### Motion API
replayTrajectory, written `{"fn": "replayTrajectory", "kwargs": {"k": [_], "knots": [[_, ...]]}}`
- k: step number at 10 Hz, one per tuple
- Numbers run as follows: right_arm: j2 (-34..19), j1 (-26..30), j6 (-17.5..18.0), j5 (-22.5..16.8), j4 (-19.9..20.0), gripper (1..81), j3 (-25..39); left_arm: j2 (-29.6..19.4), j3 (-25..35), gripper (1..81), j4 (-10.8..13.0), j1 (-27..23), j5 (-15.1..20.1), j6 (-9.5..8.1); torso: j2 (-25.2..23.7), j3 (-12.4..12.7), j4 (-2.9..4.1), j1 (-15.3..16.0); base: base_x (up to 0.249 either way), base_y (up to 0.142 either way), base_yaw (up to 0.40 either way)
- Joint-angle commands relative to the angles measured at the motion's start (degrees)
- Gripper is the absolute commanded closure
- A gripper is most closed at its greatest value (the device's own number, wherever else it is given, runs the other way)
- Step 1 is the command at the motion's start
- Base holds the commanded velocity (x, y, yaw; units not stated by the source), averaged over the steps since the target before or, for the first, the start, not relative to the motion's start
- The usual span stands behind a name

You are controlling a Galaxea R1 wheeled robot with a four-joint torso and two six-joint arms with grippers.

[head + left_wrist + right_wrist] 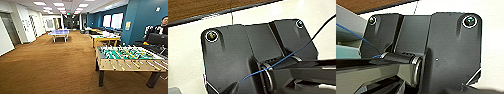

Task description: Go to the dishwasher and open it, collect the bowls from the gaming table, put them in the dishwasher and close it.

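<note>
Closest to me on the right stands a football table (125,58) with a green field, rods across it and pale wooden sides on dark legs. It sits on brown carpet (50,70) that runs the whole length of the room. Just behind it, at the right edge, a person (160,28) in dark clothes sits near a dark chair back (157,40).

On both wrist cameras I see the robot's own dark plate against a white surface, with a strip of brown carpet along one edge and a thin blue cable crossing in front. From these I cannot tell whether the left jaws or the right jaws are spread or pressed together.

Further along the right side, past the football table, stands the gaming table (105,37): yellow sides and legs, a pale top, set beside the teal wall (140,20). There are small things on its top, too blurred for me to make out as bowls.

Towards the middle of the room, well apart from both, a blue table-tennis table (59,32) stands on pale legs. The left side is a run of white walls and doorways (22,25). Ceiling lights (58,4) lead away to the far end, where the room darkens and two bright windows (112,20) sit in the teal wall.
</note>
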Motion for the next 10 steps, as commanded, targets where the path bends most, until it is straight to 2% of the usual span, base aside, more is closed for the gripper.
{"fn": "replayTrajectory", "kwargs": {"k": [1,5,8,9,10], "knots": [[0.3,2.5,-0.2,-2.8,0.3,1.0,0.3,0.1,-0.2,1.0,0.5,-2.3,2.3,0.29,0.0,0.0,0.0,0.0,0.0,0.0,0.291],[0.4,2.5,-0.2,-2.8,0.3,1.0,0.4,-0.1,-0.2,1.0,0.1,-2.3,2.3,0.2,0.0,0.0,0.0,0.0,0.0,0.0,0.187],[0.4,2.5,-0.2,-2.8,0.3,1.0,0.3,-0.1,-0.2,1.0,-0.2,-2.3,2.3,0.02,0.0,0.0,0.0,0.0,0.0,0.0,-0.101],[0.4,2.5,-0.2,-2.8,0.3,1.0,0.3,-0.1,-0.3,1.0,-0.2,-2.3,2.3,0.02,0.0,0.0,0.0,0.0,0.0,-0.117,0.0],[0.4,2.5,-0.2,-2.8,0.3,1.0,0.3,-0.2,-0.2,1.0,-0.2,-2.3,2.3,-0.15,0.0,0.0,0.0,0.0,0.0,0.0,0.0]]}}
